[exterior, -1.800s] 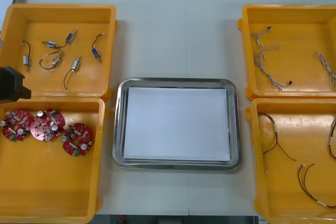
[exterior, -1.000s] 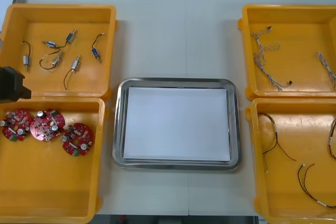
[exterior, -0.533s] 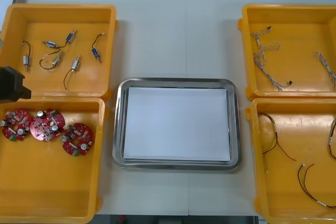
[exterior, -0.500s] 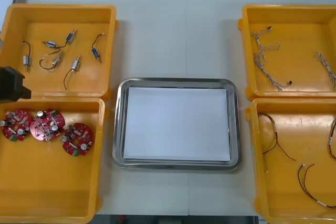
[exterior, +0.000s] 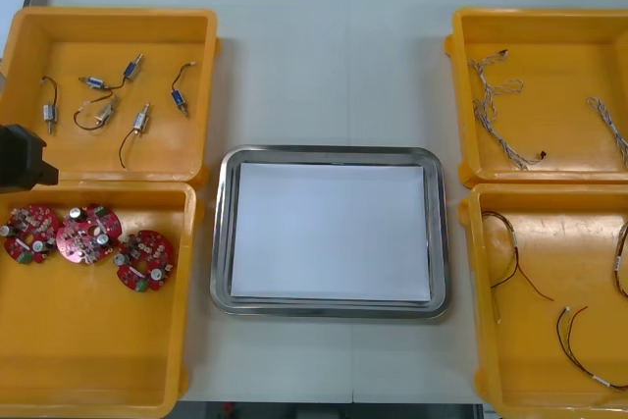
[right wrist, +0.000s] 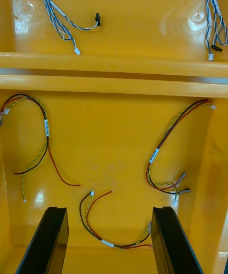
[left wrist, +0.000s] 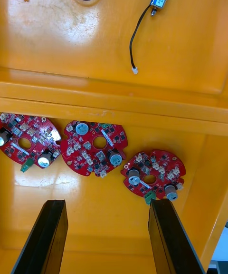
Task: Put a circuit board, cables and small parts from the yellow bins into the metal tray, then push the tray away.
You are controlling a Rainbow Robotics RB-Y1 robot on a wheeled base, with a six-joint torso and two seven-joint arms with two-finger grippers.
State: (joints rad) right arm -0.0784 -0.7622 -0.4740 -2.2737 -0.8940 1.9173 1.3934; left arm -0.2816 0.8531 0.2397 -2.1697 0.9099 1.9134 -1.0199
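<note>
One circuit board (left wrist: 37, 133) is cut off by the picture's edge.

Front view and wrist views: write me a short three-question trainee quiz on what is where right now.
1. True or false: the metal tray already holds a circuit board.
2. How many round red circuit boards lie below the open left pincer?
3. The open right pincer hangs over which? A. small metal parts B. red and yellow cables C. the tray
Key: 1 false; 2 three; 3 B.
</note>
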